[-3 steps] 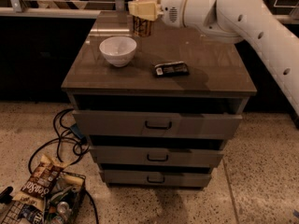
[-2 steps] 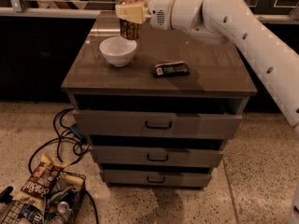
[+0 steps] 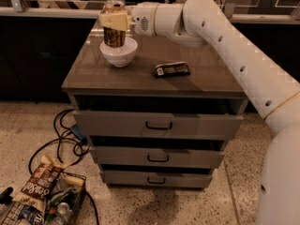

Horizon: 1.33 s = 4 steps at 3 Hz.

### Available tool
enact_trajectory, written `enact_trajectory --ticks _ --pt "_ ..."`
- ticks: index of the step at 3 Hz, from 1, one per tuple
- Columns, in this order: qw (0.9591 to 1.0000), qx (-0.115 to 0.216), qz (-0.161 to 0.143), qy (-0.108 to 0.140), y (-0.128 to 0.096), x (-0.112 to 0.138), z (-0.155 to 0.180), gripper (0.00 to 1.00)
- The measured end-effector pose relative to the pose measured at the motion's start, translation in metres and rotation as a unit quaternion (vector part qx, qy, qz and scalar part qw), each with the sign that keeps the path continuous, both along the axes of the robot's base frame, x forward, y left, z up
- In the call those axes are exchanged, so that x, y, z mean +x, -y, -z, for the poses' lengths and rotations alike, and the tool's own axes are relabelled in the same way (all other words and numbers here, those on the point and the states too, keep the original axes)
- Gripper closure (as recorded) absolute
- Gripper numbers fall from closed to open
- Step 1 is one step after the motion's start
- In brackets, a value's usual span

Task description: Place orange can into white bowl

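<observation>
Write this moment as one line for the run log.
phase: placing | gripper: over white bowl, shut on orange can | orange can: upright, not released

Office-like workroom — drawer cabinet (image 3: 159,125), floor cables (image 3: 61,135), snack basket (image 3: 14,214); claw (image 3: 114,21) holding orange can (image 3: 114,37) at white bowl (image 3: 119,56).

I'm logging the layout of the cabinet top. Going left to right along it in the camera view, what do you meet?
white bowl (the gripper holds the orange can upright at the bowl's mouth, the same place in the order) → black wrapped bar
</observation>
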<state>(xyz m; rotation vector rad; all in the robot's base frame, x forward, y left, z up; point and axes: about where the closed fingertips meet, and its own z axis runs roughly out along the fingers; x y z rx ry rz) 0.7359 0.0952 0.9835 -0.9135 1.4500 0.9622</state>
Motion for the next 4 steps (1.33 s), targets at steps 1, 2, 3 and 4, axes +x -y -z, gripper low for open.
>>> enact_trajectory --ticks 1,2,3,4 --pt "1.0000 -0.004 -0.006 0.007 -0.006 0.022 0.017 1.00" --pt "0.9996 -0.002 0.011 0.028 0.015 0.060 0.021 1.00" --pt "0.9998 -0.005 0.005 0.019 0.017 0.064 0.031 1.00" --pt "0.9998 -0.015 -0.001 0.012 0.021 0.058 0.039 1.00"
